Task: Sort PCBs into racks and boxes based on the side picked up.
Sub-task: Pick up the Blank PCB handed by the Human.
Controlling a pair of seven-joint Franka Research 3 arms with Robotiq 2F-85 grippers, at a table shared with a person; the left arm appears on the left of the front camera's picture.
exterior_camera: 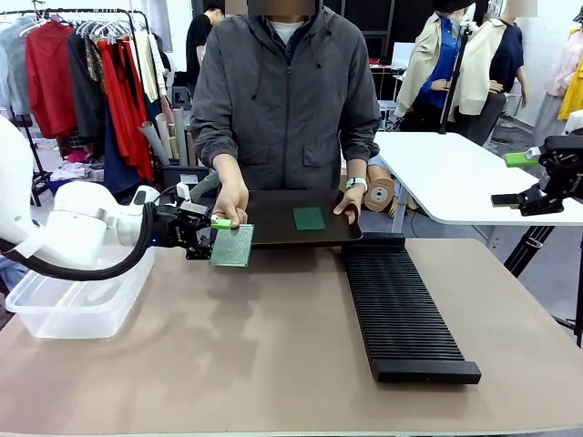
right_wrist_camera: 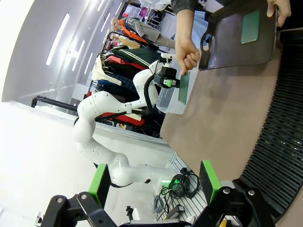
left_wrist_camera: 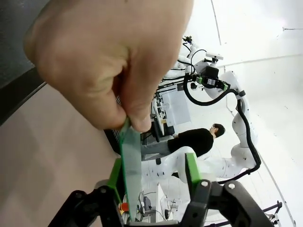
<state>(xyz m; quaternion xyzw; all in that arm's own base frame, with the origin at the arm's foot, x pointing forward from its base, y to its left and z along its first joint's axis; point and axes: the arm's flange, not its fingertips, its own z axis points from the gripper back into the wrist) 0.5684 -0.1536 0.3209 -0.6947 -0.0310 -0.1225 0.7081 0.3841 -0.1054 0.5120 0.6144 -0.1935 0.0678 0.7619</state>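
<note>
A person's hand [exterior_camera: 230,202] holds a PCB [exterior_camera: 232,246] by its top edge at the tray's left end, speckled grey-green face toward me. My left gripper [exterior_camera: 211,238] has its jaws on either side of that board. In the left wrist view the PCB [left_wrist_camera: 130,161] lies against one green pad [left_wrist_camera: 115,172], while the other pad [left_wrist_camera: 191,170] stands clear of it. My left gripper [left_wrist_camera: 152,172] is partly open and closing. A second green PCB [exterior_camera: 309,218] lies on the black tray [exterior_camera: 273,232]. My right gripper [exterior_camera: 515,178] hangs open and empty at the far right, high above the table.
The long black slotted rack [exterior_camera: 401,305] runs from the tray toward my side, right of centre. A clear plastic box [exterior_camera: 77,300] sits at the table's left edge under my left arm. The person's other hand [exterior_camera: 351,202] grips the tray's right end.
</note>
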